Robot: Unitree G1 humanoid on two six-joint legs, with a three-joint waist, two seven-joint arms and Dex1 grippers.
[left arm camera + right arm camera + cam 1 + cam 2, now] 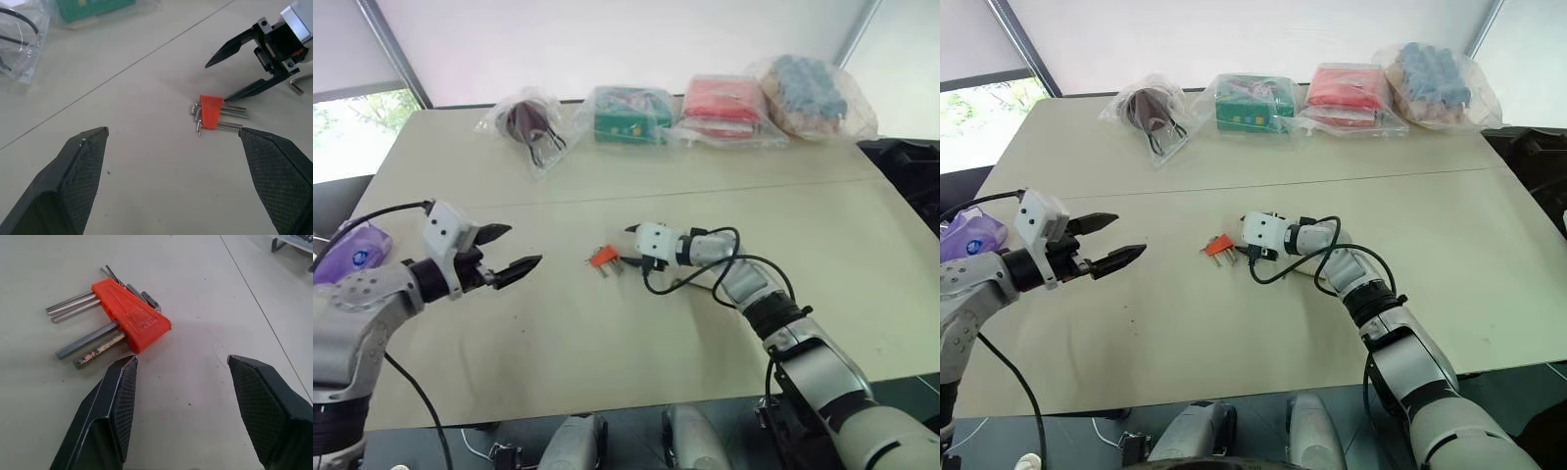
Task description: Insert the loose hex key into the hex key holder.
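Note:
The hex key holder (pixel 600 257), an orange-red block with short metal keys sticking out of both sides, lies flat near the middle of the table (pixel 558 333). My right gripper (pixel 626 247) stands open just to its right, low over the table, with nothing between its fingers. In the right wrist view the holder (pixel 129 313) lies just past one fingertip. A thin L-shaped metal rod, the loose hex key (pixel 296 83), lies on the table behind the right gripper. My left gripper (pixel 524 245) hangs open and empty to the left of the holder, pointing at it.
Several clear bags line the table's far edge: dark cables (pixel 530 122), a green box (pixel 628 115), a red packet (pixel 724 103) and grey-blue items (pixel 813 93). A purple object (pixel 352 250) sits at the left edge. A seam crosses the table.

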